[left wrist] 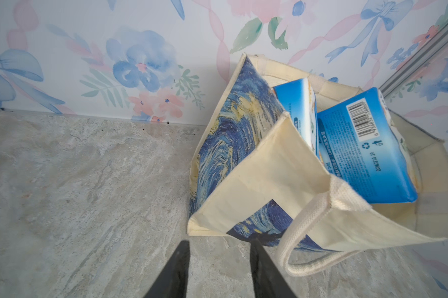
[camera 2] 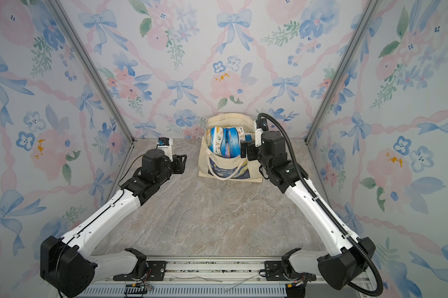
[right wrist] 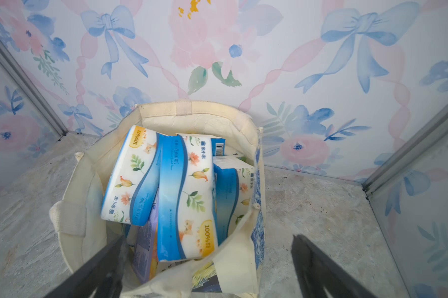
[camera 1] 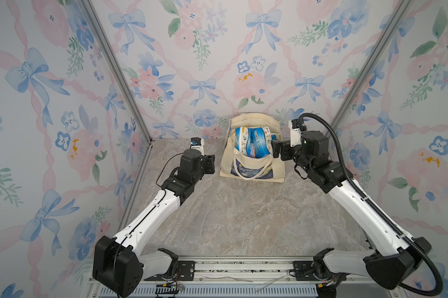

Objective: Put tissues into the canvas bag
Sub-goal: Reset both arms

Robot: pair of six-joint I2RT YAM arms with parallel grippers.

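The canvas bag (right wrist: 163, 113) is standing straight ahead of the right gripper (right wrist: 210, 237), and the tissues (right wrist: 184, 196) are sitting inside it, filling it up to the mouth. This gripper is spread wide and is grasping nothing. One finger is reaching over the bag's mouth, the other is hanging outside the bag over the table (right wrist: 321, 201), and the bag's side wall is lying between them. Both fingers are cut off by the picture edge.

Under the upper packs a lilac pack (right wrist: 143, 247) is showing only partly, and how many packs are lying deeper I cannot tell.

The left gripper (left wrist: 220, 242) is standing with its jaws partly apart and empty. The bag's lower corner is lying just beyond its fingertips, not touching them. The rope handle (left wrist: 308, 232) is hanging down just outside one finger.

In both top views the bag (camera 1: 251, 170) (camera 2: 228, 170) is leaning against the back wall (camera 1: 217, 64), and its rear part is showing above the packs (camera 1: 251, 142).

A yellow badge is reading "100%". A barcode (left wrist: 359, 118) is showing on one blue pack, with a recycling sign below it. The small Chinese print is too fine to read.
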